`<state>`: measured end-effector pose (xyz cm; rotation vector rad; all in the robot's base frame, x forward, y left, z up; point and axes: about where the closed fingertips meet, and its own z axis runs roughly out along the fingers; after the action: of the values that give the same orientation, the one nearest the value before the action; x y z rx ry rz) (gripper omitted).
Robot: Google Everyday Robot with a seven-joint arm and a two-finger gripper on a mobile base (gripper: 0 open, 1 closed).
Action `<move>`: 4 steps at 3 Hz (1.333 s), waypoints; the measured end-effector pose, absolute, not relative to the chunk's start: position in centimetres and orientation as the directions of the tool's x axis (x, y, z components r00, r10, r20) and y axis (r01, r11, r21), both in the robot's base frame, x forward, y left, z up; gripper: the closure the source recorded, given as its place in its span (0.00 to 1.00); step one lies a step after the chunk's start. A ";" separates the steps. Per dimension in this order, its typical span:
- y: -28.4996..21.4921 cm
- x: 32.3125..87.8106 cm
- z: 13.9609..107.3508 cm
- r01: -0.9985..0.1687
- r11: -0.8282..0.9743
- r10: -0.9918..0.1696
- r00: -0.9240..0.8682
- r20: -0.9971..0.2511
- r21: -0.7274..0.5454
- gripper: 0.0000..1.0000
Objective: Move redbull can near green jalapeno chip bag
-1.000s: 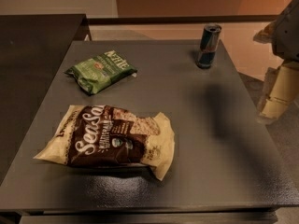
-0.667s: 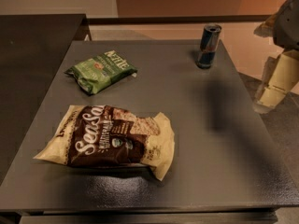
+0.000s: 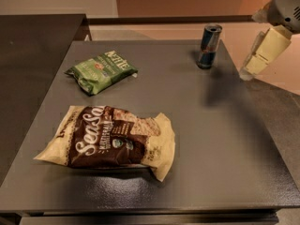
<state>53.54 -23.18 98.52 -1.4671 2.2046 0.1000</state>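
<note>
The redbull can [image 3: 209,46] stands upright near the far right corner of the dark grey table [image 3: 220,144]; it is blue and silver with a silver top. The green jalapeno chip bag [image 3: 101,71] lies flat at the far left of the table, white lettering up. My gripper [image 3: 251,66] hangs at the upper right, just off the table's right edge. It is to the right of the can, apart from it and holding nothing.
A larger cream-and-brown "Sea Salt" chip bag [image 3: 115,141] lies at the front left of the table. A second dark counter [image 3: 33,55] adjoins on the left. Beyond the table's far and right edges the floor is pale.
My gripper has moved to the left, closer to the can. The can and both bags have not moved.
</note>
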 end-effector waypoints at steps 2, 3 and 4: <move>-24.9 60.9 92.1 -0.856 0.469 -0.803 -0.312 -0.507 -0.217 0.00; -25.7 64.4 89.5 -0.830 0.509 -0.774 -0.326 -0.543 -0.228 0.00; -25.8 67.7 87.6 -0.817 0.537 -0.740 -0.336 -0.582 -0.212 0.00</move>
<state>67.68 -25.82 87.65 -1.2533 2.1398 0.1551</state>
